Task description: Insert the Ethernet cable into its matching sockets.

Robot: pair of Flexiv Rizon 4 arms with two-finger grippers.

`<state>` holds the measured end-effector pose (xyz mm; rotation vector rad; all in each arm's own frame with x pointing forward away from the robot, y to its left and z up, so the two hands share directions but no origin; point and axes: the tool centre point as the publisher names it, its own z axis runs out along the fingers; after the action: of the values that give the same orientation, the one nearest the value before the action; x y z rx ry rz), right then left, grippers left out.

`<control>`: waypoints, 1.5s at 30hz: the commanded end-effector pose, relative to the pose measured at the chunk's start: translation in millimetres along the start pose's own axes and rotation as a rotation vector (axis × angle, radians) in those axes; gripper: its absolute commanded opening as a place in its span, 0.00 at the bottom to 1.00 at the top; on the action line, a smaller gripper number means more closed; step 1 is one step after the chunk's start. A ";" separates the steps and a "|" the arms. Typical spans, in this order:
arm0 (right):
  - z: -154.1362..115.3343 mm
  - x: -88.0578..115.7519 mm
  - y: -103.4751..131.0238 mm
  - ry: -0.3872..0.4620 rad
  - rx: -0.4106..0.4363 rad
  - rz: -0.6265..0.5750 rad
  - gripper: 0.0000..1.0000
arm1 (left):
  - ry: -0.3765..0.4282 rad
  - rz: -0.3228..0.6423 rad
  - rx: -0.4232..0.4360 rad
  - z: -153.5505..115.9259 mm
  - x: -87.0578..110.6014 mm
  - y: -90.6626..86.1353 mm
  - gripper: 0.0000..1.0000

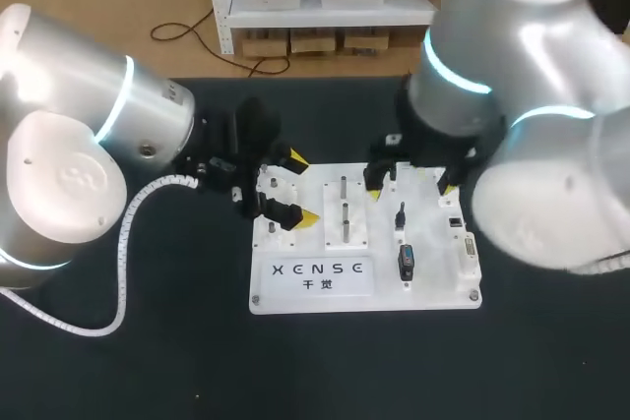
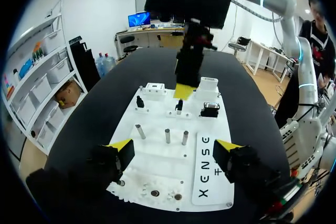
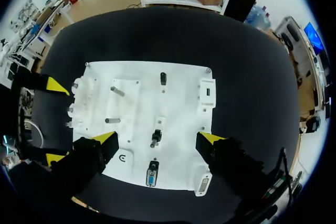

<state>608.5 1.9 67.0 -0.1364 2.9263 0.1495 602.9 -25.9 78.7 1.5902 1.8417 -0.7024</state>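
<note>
My left gripper (image 2: 174, 148) is spread wide over the left end of the white board (image 1: 433, 253), holding nothing. My right gripper (image 3: 157, 139) is just as wide and empty above the board's far right (my arm hides that corner in the head view, but the right wrist view shows it). On the board stand small black plugs (image 3: 163, 78). Which one is the Ethernet one I cannot tell.

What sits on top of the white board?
Metal pegs, small black connectors and white socket blocks sit on the white board. The right arm covers its far corner in the head view.
</note>
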 end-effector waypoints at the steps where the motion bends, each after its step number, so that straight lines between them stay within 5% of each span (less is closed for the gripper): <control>1: 20.9 0.6 7.3 0.003 0.072 0.017 1.00 | 0.007 -0.002 -0.001 1.3 -1.0 0.4 1.00; 12: 37.9 8.6 8.9 0.028 0.090 0.038 1.00 | 0.007 -0.002 -0.001 1.3 -1.0 0.4 1.00; 14: 40.6 9.7 9.3 0.036 0.086 0.035 0.89 | 0.007 -0.002 -0.001 1.3 -1.0 0.4 1.00; 15: 41.7 10.0 9.6 0.039 0.084 0.033 0.67 | 0.007 -0.002 -0.001 1.3 -1.0 0.4 1.00; 18: 43.5 11.1 10.0 0.045 0.081 0.028 0.49 | 0.007 -0.002 -0.001 1.3 -1.0 0.4 1.00; 33: 46.9 14.5 3.4 0.057 0.072 0.034 0.36 | 0.007 -0.002 -0.001 1.3 -1.0 0.4 1.00; 41: 46.8 17.3 2.3 0.062 0.068 0.037 0.02 | 0.007 -0.002 -0.001 1.3 -1.0 0.4 1.00; 45: 45.5 18.2 2.2 0.060 0.068 0.037 0.00 | 0.007 -0.002 -0.001 1.3 -1.0 0.4 1.00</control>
<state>602.8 8.0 17.9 -0.0810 2.9986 0.0554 602.8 -25.9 78.7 1.5902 1.8416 -0.7024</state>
